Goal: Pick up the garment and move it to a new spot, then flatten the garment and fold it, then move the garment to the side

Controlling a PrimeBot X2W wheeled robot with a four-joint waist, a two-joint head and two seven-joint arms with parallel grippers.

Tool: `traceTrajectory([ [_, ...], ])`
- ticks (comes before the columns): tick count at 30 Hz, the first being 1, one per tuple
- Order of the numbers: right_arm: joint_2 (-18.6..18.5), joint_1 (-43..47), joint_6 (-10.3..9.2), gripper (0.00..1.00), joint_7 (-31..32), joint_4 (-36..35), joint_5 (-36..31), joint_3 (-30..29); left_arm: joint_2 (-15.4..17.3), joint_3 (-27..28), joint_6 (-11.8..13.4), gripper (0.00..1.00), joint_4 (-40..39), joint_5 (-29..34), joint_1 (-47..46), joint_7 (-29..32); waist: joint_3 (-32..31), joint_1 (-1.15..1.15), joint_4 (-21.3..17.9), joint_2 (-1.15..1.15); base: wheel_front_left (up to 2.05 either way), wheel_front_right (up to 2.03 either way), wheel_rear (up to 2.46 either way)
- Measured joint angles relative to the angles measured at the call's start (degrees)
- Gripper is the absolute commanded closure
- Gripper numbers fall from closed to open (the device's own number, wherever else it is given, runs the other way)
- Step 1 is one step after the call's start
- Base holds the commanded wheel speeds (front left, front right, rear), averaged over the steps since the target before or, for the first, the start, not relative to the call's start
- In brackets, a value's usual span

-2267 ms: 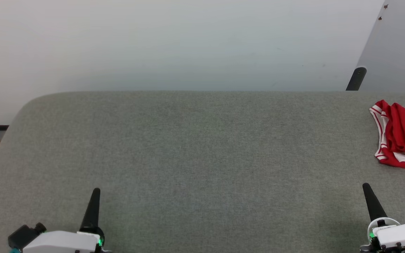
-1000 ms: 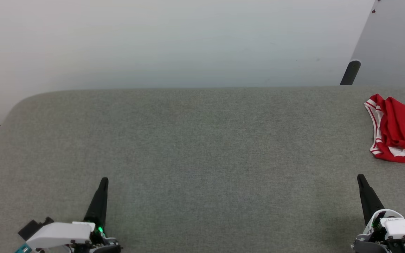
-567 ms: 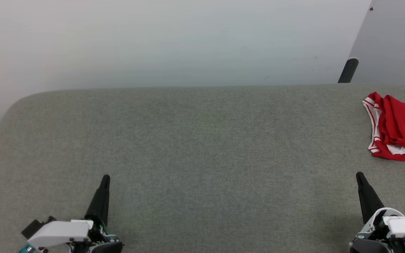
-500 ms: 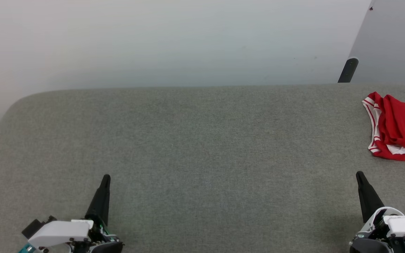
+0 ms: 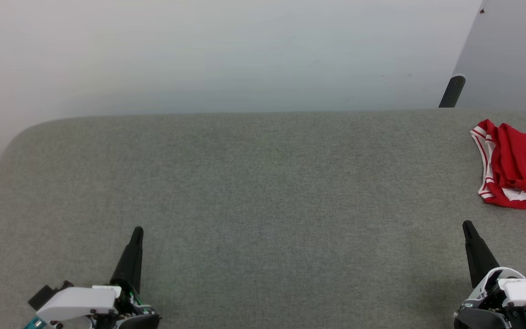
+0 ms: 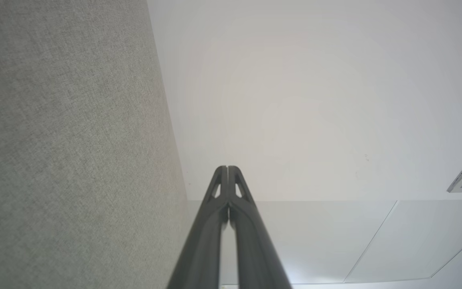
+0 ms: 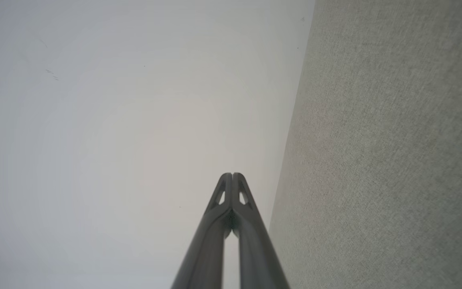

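Red jersey cloth with white-and-red striped trim, the garment (image 5: 518, 169) lies folded at about 3 o'clock in the head view. It rests on the right-hand end of the grey fabric surface (image 5: 263, 192) and is cut off by the picture's edge. Neither gripper touches it.

The right gripper (image 5: 466, 225) is nearest, at about 5 o'clock, just below the garment and apart from it. Its two dark fingers are pressed together into one point and grip nothing. The left gripper (image 5: 137, 230) sits at about 7 o'clock, well apart from the garment across the fabric, likewise clamped closed on nothing.

In the left wrist view that gripper's fingers (image 6: 211, 224) meet at their tips, and in the right wrist view the other pair (image 7: 215, 237) does the same, with grey fabric running along one side of each.

Behind the surface, at 12 o'clock, stands a pale wall (image 5: 199, 55). At about 2 o'clock a dark post (image 5: 452, 91) rises beside a grey panel (image 5: 514, 55).
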Motion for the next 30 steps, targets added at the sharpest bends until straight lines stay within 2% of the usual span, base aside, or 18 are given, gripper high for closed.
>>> traceTrajectory([
  [30,0.0,0.0,0.00,1.00,0.0,0.0,0.0,0.0,0.0,0.0,0.0,1.00,0.0,0.0,0.0,0.0,0.0,0.00,0.0,0.00,0.00,0.00,0.00],
])
